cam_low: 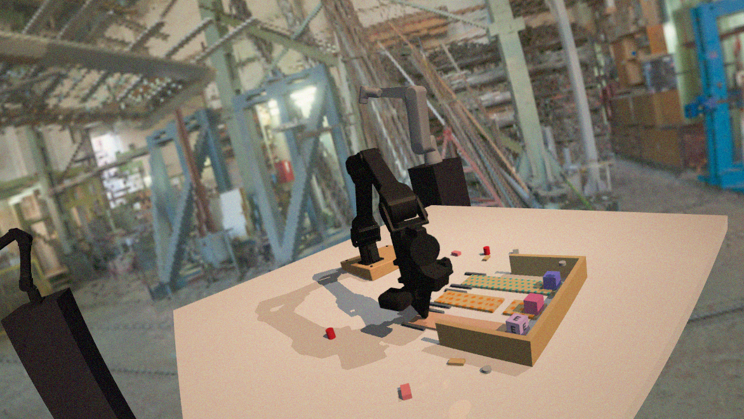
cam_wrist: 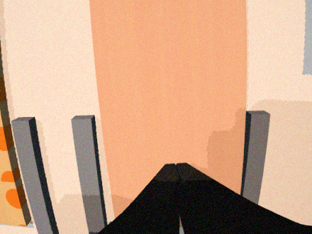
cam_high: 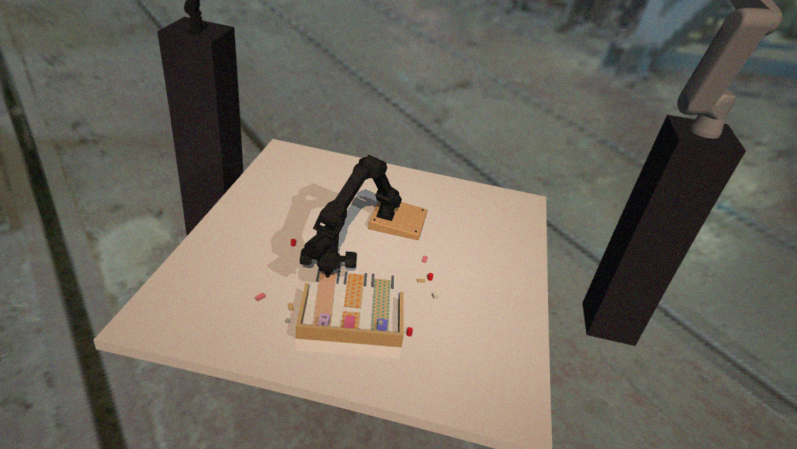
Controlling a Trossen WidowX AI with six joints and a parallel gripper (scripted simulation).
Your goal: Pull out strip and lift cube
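Note:
A plain salmon strip (cam_high: 325, 295) (cam_low: 463, 320) (cam_wrist: 170, 71) lies in one piece between grey guide rails. The lilac cube (cam_high: 324, 319) (cam_low: 517, 323), lettered E, sits on its far end inside the tray. My gripper (cam_high: 328, 273) (cam_low: 425, 315) (cam_wrist: 175, 174) is shut and empty, fingertips together, pointing down at the strip's arm-side end. I cannot tell whether the tips touch it. An orange-dotted strip (cam_high: 353, 290) (cam_low: 471, 301) is split by a gap, with a pink cube (cam_high: 350, 321) (cam_low: 533, 303) on its short far piece. A teal-dotted strip (cam_high: 381, 298) (cam_low: 502, 283) reaches a blue cube (cam_high: 382, 324) (cam_low: 551, 280).
A three-sided wooden tray (cam_high: 348, 335) (cam_low: 484, 341) walls the strips' far ends and opens toward the arm. Grey rails (cam_wrist: 258, 149) flank the plain strip. Red cylinders (cam_high: 293, 242) (cam_low: 330, 332) and small blocks (cam_high: 260, 296) (cam_low: 405, 391) lie around the tray.

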